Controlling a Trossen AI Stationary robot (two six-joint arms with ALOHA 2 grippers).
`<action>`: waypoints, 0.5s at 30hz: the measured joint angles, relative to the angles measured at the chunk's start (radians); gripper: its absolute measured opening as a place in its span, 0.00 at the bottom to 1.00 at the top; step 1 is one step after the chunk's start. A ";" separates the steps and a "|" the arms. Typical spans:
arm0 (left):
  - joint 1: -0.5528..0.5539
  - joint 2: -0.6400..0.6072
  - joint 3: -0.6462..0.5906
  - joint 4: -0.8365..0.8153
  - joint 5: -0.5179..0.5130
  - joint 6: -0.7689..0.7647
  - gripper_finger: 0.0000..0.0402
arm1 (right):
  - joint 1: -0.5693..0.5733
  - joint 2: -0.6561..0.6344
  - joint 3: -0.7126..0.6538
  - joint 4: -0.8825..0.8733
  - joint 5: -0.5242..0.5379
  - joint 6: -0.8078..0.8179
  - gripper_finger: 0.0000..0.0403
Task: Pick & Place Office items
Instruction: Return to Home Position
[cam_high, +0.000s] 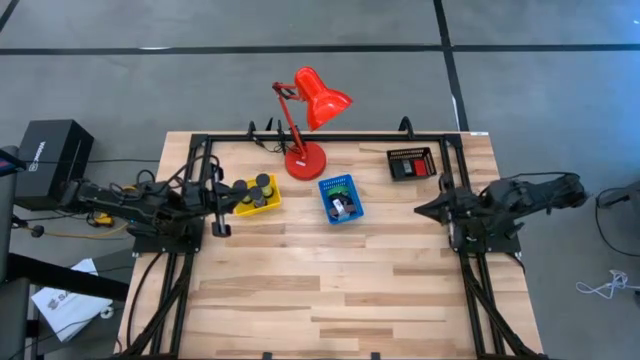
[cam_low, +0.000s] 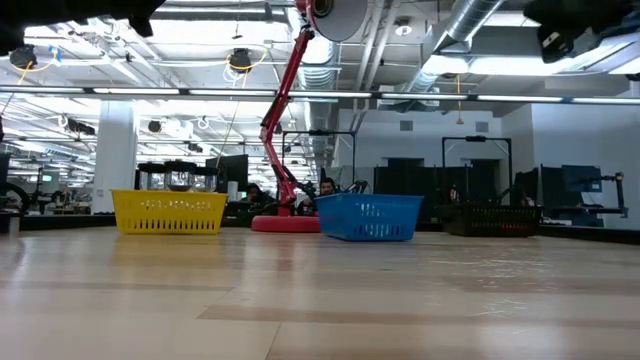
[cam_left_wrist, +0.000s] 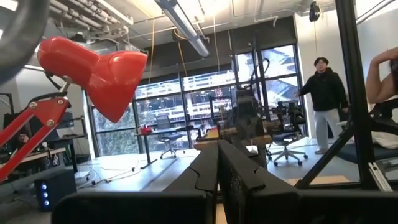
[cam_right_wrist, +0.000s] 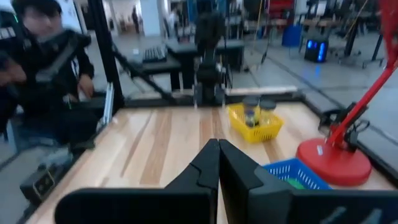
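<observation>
Both arms are sitting folded at the side edges of the high view, so the homing step is looking nearly done, imo. The left gripper is hovering at left-centre of the high view, well higher than the yellow tray. Its fingers are pressing together w/ only a thin seam btwn them, gripping nothing. The right gripper is sitting right of centre, well apart from every tray, fingers likewise closed and empty. The office items are resting in trays: dark-lidded jars are standing in the yellow tray, small pieces are lying in the blue tray at centre, and a red-and-black piece is lying in the black tray at upper right. I'm not seeing any loose on the table. To finish well, the left arm should be drawing straight back toward the left edge, staying well above the yellow tray and its lidded jars. It should also be avoiding any sweep toward the upper centre, where the red lamp is standing. The right arm is needing only a small, slow tuck. Fingers are best left closed, nothing to snag. A person is showing near the table frame in the right wrist view, so slow speed is making sense there too.
</observation>
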 joint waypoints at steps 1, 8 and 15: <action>0.000 0.000 0.000 -0.005 0.000 0.000 0.00 | 0.000 -0.023 -0.005 0.002 0.000 -0.001 0.00; 0.000 -0.008 -0.039 -0.003 0.000 0.036 0.00 | 0.000 -0.194 -0.055 0.007 0.000 -0.019 0.00; 0.000 -0.073 -0.103 0.033 0.001 0.043 0.00 | 0.001 -0.255 -0.097 -0.016 0.000 -0.019 0.00</action>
